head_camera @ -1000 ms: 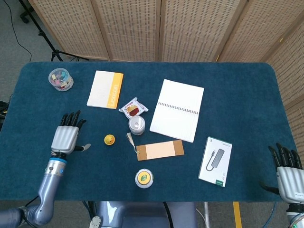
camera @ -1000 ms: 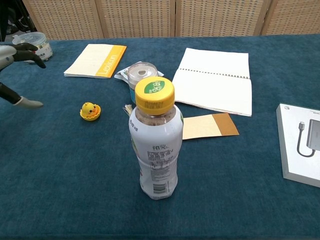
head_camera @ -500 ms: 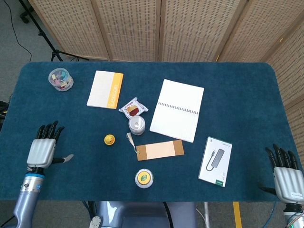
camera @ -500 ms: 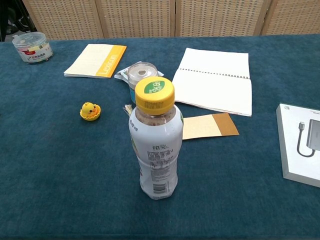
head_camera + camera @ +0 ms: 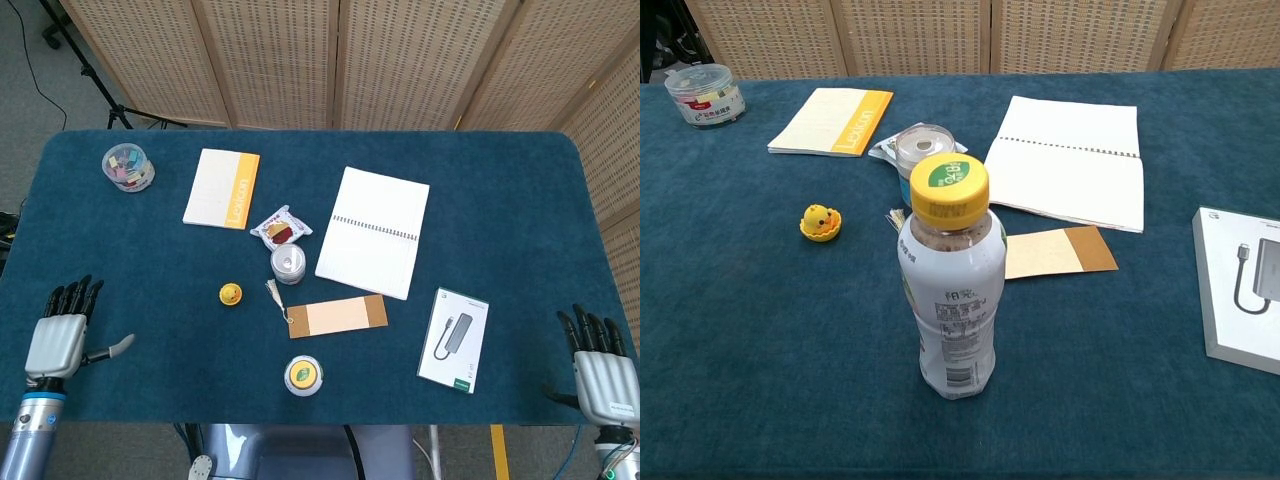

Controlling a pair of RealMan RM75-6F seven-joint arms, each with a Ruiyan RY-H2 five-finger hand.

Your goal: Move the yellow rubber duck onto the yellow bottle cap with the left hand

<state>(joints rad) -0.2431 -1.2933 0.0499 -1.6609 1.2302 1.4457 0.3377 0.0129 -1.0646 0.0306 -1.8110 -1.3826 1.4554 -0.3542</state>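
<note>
The small yellow rubber duck sits on the blue tabletop left of centre, untouched. The bottle stands upright near the front edge, its yellow cap on top. My left hand hovers at the table's front left corner, far left of the duck, fingers spread, thumb out and nothing in it. At the front right corner my right hand is also empty with fingers apart. Neither hand shows in the chest view.
Behind the duck stand a can, a snack packet and a yellow-edged booklet. A spiral notebook, a brown card, a boxed adapter and a plastic tub also lie on the table.
My left hand has pulled back from beside the duck toward the front left corner and left the chest view. The right hand has barely shifted. The duck has not moved.
</note>
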